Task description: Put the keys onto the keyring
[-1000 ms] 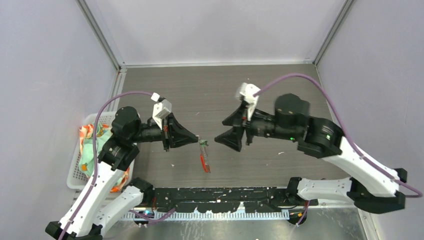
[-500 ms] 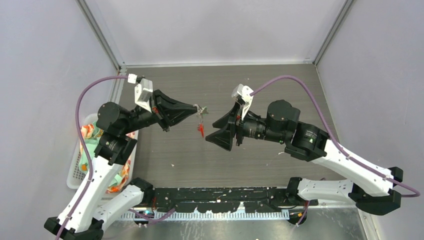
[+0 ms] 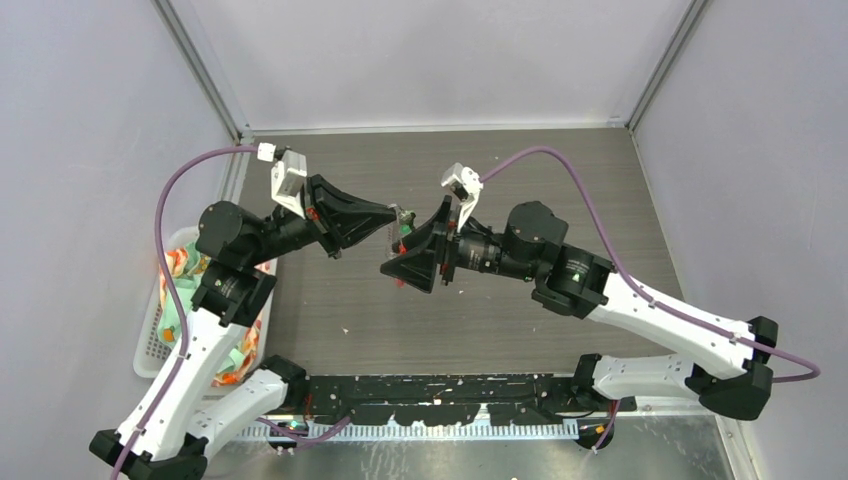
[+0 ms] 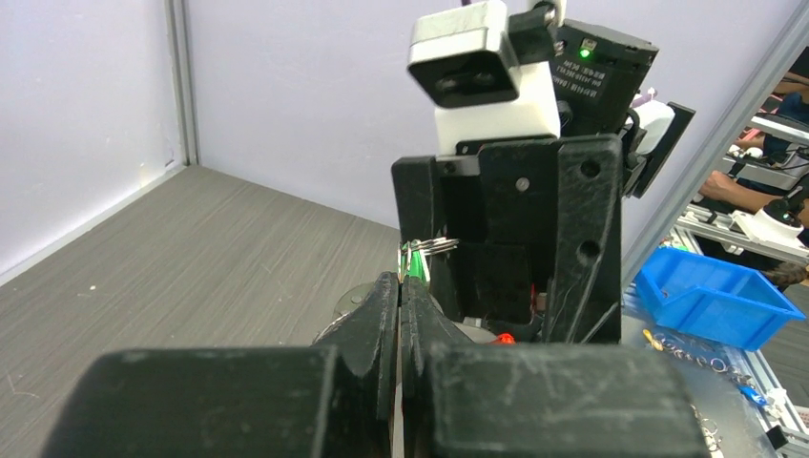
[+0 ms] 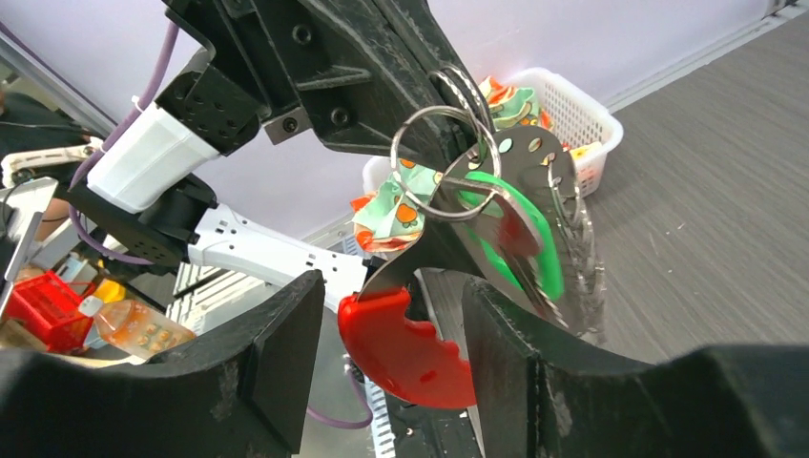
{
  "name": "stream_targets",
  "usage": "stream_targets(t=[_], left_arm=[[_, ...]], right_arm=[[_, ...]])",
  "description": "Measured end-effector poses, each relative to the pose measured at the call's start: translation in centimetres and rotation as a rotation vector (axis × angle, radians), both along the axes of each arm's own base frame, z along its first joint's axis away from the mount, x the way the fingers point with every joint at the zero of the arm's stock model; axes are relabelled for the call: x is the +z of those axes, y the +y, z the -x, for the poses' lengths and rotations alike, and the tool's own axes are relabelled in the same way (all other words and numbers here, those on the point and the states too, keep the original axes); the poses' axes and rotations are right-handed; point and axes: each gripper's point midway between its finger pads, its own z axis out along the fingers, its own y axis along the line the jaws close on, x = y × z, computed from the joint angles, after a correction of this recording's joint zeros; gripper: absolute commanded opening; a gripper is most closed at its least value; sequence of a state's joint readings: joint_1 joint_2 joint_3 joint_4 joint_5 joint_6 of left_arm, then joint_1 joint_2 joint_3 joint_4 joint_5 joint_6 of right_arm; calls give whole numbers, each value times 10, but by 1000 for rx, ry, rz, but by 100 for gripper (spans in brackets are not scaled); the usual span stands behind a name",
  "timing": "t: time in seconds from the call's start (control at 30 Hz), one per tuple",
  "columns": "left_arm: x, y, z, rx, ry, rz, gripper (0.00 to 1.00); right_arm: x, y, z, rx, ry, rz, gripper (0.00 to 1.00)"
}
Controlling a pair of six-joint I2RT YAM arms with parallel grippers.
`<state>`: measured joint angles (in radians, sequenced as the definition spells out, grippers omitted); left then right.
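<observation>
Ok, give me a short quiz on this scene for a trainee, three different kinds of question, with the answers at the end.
1. True or false: the left gripper is shut on the ring, holding it up off the table.
2. What hangs between the fingers of the right gripper? A: a green key head. B: the red key head. C: nothing.
3. On which arm's side does the basket sit?

Key: 1 true. 2 B. 3 the left arm's side.

White basket (image 3: 148, 345) sits at the tabletop's (image 3: 560, 170) left edge, patterned cloth (image 3: 182, 290) bundled inside; blue bin (image 4: 711, 303) off the tabletop.
</observation>
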<state>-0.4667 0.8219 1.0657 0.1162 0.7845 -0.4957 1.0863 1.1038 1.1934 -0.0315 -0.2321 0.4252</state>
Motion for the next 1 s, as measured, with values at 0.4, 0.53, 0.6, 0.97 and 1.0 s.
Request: stream_targets(t=[0.4, 0.53, 0.6, 0.97, 1.0], left_arm=[[3, 2, 14, -36, -18, 5, 0], [5, 4, 28, -75, -45, 1, 0], [7, 6, 34, -89, -57, 0, 0], [3, 6, 43, -127, -59, -16, 0], [3, 6, 44, -129, -57, -17, 0]], right_arm=[[5, 4, 21, 110, 15, 63, 62], [28, -24, 35, 125, -43, 101, 59], [44, -42, 41, 113, -82, 103, 58], [60, -54, 32, 42, -148, 109, 56], [57, -50, 28, 40, -145, 116, 55]])
